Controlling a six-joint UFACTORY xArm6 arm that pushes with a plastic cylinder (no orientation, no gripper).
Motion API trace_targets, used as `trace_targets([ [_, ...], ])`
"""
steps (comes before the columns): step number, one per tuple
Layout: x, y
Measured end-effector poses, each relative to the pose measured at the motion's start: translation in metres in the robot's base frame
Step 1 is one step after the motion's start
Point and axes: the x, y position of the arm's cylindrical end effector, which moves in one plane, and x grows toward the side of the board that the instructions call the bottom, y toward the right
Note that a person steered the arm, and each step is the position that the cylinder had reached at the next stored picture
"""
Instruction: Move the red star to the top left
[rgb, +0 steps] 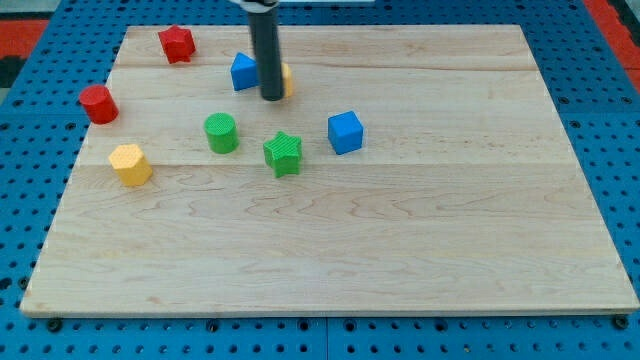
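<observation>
- Camera view: the red star (176, 43) sits near the top-left corner of the wooden worktop (420, 250).
- There are no fingers here, only a dark rod holding nothing; my tip (271, 97) rests to the star's right, between a blue block (243, 72) and a partly hidden yellow block (286, 79).
- Below the star lie a red cylinder (98, 104) and a yellow block (130, 164).

A: Landmark?
B: The green cylinder (221, 133), on the board (450, 250). To its right, the green star (283, 153); farther right, the blue cube (345, 132).
A: Above it?
B: My tip (272, 97), between the blue block (243, 72) and the half-hidden yellow block (286, 80).
A: Leftward?
B: The red star (176, 44) up-left, the red cylinder (99, 104) left, the yellow hexagonal block (131, 165) lower-left.
</observation>
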Motion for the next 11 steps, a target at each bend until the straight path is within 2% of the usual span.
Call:
trace_targets([
  [1,-0.057,0.006],
  [2,-0.079,0.018],
  [6,-0.086,0.031],
  [7,-0.086,0.010],
  [9,-0.092,-0.094],
  [11,-0.095,-0.154],
])
